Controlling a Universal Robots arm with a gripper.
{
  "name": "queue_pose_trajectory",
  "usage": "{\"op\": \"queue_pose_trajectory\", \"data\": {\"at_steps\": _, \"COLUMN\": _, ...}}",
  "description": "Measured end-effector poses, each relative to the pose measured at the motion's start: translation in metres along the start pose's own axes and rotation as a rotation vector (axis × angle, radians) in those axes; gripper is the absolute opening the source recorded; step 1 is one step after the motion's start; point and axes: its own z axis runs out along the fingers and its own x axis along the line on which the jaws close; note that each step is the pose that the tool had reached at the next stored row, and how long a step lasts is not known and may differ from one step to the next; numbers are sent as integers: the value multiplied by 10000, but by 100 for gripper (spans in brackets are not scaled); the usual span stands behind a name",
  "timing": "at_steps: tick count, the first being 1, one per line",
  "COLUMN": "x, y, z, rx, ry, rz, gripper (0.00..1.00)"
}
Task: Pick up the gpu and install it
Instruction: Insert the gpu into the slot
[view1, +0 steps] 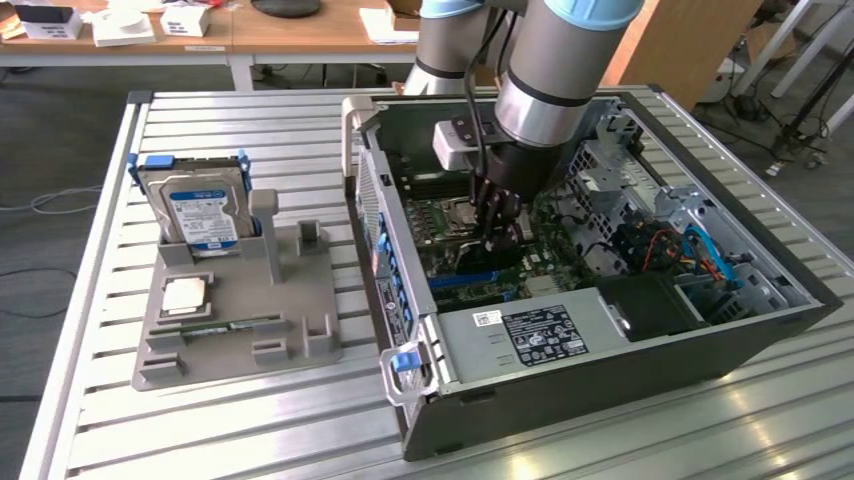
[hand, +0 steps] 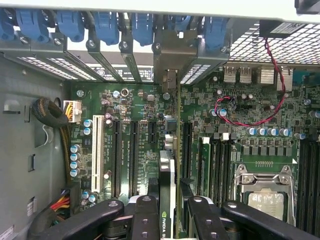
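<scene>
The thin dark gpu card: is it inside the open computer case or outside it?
Inside. The gpu stands on edge over the green motherboard, held by the black gripper; whether it is seated, cannot tell.

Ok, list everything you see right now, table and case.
Slotted metal table: one, silver.
Grey plastic fixture: one, exterior view's left.
Silver hard drive with blue-white label: one, upright in the fixture.
Square silver processor chip: one, flat on the fixture.
Slim green memory stick: one, lying in the fixture.
Open black computer case: one, exterior view's right.
Green motherboard: one, inside the case.
Thin dark gpu card with silvery bracket: one, edge-on to the motherboard.
Robot arm: one, grey and blue, reaching into the case.
Fingers: black, closed on the gpu card.
</scene>
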Motion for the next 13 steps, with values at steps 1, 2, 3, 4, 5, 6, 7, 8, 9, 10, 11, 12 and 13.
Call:
{"op": "queue_pose_trajectory", "data": {"at_steps": 1, "x": 0, "y": 0, "z": 0, "rx": 0, "ry": 1, "rz": 0, "gripper": 27}}
{"op": "queue_pose_trajectory", "data": {"at_steps": 2, "x": -1, "y": 5, "z": 0, "rx": 0, "ry": 0, "rz": 3, "gripper": 27}}
{"op": "queue_pose_trajectory", "data": {"at_steps": 3, "x": -1, "y": 8, "z": 0, "rx": -1, "ry": 1, "rz": 3, "gripper": 27}}
{"op": "queue_pose_trajectory", "data": {"at_steps": 4, "x": -1, "y": 8, "z": 0, "rx": 0, "ry": 0, "rz": 2, "gripper": 27}}
{"op": "queue_pose_trajectory", "data": {"at_steps": 5, "x": 0, "y": 8, "z": 0, "rx": 1, "ry": 0, "rz": 0, "gripper": 27}}
{"op": "queue_pose_trajectory", "data": {"at_steps": 6, "x": 0, "y": 8, "z": 0, "rx": 0, "ry": 0, "rz": 0, "gripper": 27}}
{"op": "queue_pose_trajectory", "data": {"at_steps": 7, "x": 0, "y": 8, "z": 0, "rx": 0, "ry": 1, "rz": 0, "gripper": 27}}
{"op": "queue_pose_trajectory", "data": {"at_steps": 8, "x": 0, "y": 8, "z": 0, "rx": 0, "ry": 0, "rz": 0, "gripper": 27}}
{"op": "queue_pose_trajectory", "data": {"at_steps": 9, "x": 3, "y": 8, "z": 0, "rx": 0, "ry": -2, "rz": 0, "gripper": 27}}
{"op": "queue_pose_trajectory", "data": {"at_steps": 10, "x": 6, "y": 8, "z": 0, "rx": 1, "ry": -17, "rz": -2, "gripper": 27}}
{"op": "queue_pose_trajectory", "data": {"at_steps": 11, "x": 8, "y": 8, "z": 0, "rx": 1, "ry": -23, "rz": -1, "gripper": 27}}
{"op": "queue_pose_trajectory", "data": {"at_steps": 12, "x": 10, "y": 8, "z": 0, "rx": 1, "ry": -27, "rz": 0, "gripper": 27}}
{"op": "queue_pose_trajectory", "data": {"at_steps": 13, "x": 10, "y": 8, "z": 0, "rx": 1, "ry": -32, "rz": -1, "gripper": 27}}
